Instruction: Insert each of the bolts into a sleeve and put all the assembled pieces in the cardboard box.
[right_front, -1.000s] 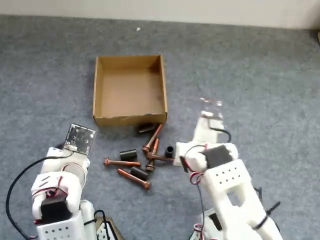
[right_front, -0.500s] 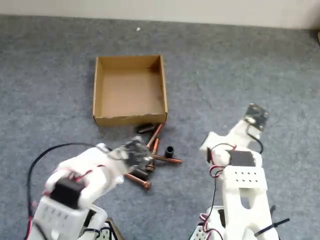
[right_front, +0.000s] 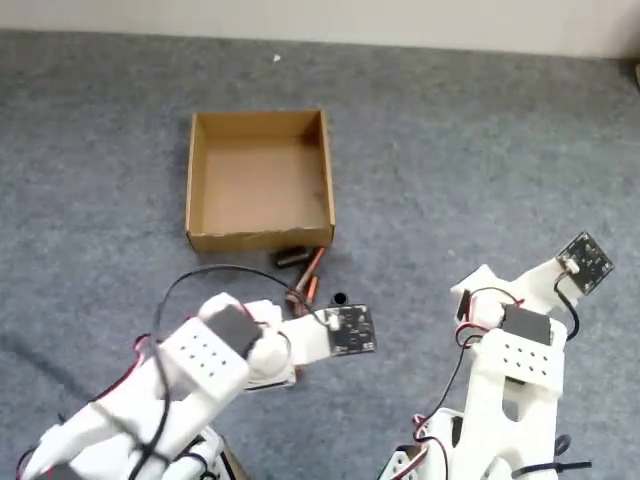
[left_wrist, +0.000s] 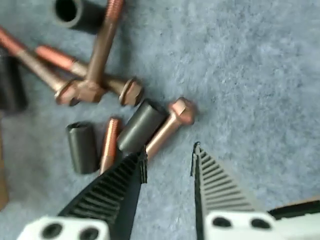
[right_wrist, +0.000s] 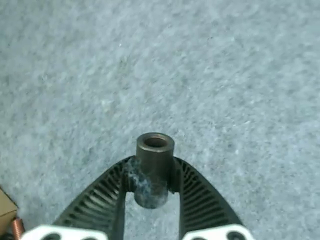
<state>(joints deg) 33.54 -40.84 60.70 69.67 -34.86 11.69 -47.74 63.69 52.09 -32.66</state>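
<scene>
Bolts (right_front: 309, 272) and dark sleeves (right_front: 290, 257) lay heaped on the grey carpet (right_front: 480, 150) just in front of the cardboard box (right_front: 258, 240), with no assembled piece in it, as seen from above. The left arm (right_front: 215, 355) stretched over the pile and hid most of it, while the right arm (right_front: 515, 350) stood well apart on the other side. With so much of the heap covered, a bolt nudged out of place could have gone unnoticed from this camera.

From the left wrist, the left gripper (left_wrist: 169, 154) hung spread above the heap. One fingertip sat just beside the shank of a copper bolt (left_wrist: 170, 125) that lay alongside a loose sleeve (left_wrist: 140, 127). Closing there risked pinching bolt and sleeve together, or skidding the bolt off across the carpet, because the jaws were not centred on it. Crossed bolts (left_wrist: 89, 85) lay nearby and could have been dragged along.

From the right wrist, the right gripper (right_wrist: 152, 172) was pinching a single sleeve (right_wrist: 155, 145) by its lower half, bore pointing away from the jaws, over the carpet. Gripped so low, the sleeve could have tilted or slipped once a bolt pressed against its mouth. A poorly lined-up bolt would likely have jammed at the rim.
</scene>
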